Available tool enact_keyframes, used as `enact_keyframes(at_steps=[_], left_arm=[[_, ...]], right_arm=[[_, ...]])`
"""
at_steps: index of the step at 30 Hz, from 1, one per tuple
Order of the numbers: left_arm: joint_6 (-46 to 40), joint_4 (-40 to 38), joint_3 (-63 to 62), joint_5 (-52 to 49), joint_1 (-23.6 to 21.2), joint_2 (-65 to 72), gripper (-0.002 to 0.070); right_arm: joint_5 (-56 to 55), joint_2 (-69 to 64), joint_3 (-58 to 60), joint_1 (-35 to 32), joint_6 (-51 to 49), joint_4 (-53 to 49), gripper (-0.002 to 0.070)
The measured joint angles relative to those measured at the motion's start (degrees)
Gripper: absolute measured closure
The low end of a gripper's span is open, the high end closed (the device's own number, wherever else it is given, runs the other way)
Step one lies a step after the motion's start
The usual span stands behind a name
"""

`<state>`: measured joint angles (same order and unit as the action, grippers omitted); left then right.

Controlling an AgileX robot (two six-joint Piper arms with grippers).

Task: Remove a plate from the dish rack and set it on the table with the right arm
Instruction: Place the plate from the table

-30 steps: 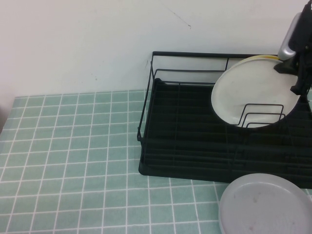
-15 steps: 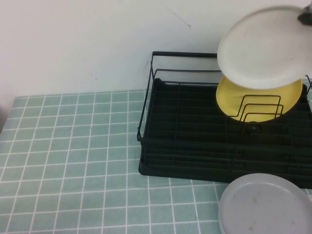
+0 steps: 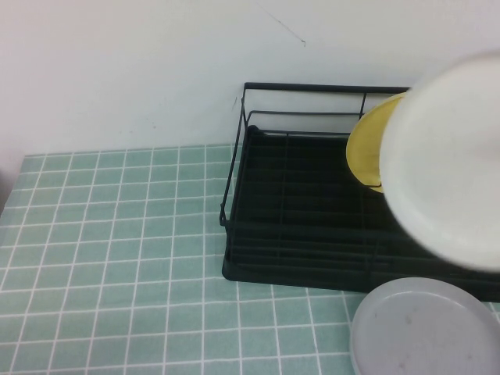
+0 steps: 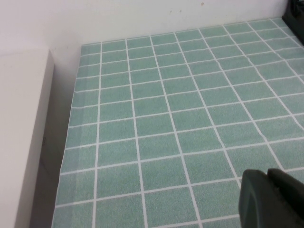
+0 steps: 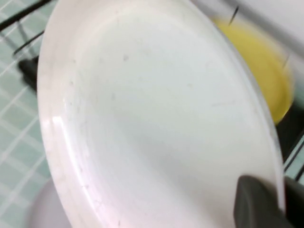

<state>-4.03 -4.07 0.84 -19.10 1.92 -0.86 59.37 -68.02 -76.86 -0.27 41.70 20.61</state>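
The white plate (image 3: 449,164) hangs in the air above the right end of the black dish rack (image 3: 297,226), tilted and blurred. In the right wrist view the plate (image 5: 156,118) fills the picture. My right gripper (image 5: 281,194) is shut on its rim, one black finger (image 5: 259,202) on the plate's face. The right arm itself is out of the high view. My left gripper (image 4: 273,199) hovers low over the green tiled table (image 4: 166,118), fingers together and empty.
A yellow plate (image 3: 367,148) stands upright in the rack behind the white one, also in the right wrist view (image 5: 263,66). A grey plate (image 3: 422,328) lies on the table (image 3: 117,234) before the rack's right end. A white wall is behind.
The white plate has been lifted out of the rack's dividers, then carried up and toward the camera on the right. The yellow plate behind it now shows.
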Motion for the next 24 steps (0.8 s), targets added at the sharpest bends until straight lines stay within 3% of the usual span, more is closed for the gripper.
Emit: enact_keyframes(at_steps=[6, 14, 24], left_arm=[[0.0, 0.0, 0.0, 0.0, 0.0, 0.0, 0.0678], [0.0, 0.0, 0.0, 0.0, 0.0, 0.0, 0.0678], [0.0, 0.0, 0.0, 0.0, 0.0, 0.0, 0.0678]], right_arm=[[0.4, 9.4, 16.9, 0.0, -10.6, -0.3, 0.0614], [-9.4, 10.9, 36.5, 0.0, -13.5, 4.2, 0.0615], [-18.6, -0.9, 39.6, 0.0, -12.3, 7.3, 0.0615]])
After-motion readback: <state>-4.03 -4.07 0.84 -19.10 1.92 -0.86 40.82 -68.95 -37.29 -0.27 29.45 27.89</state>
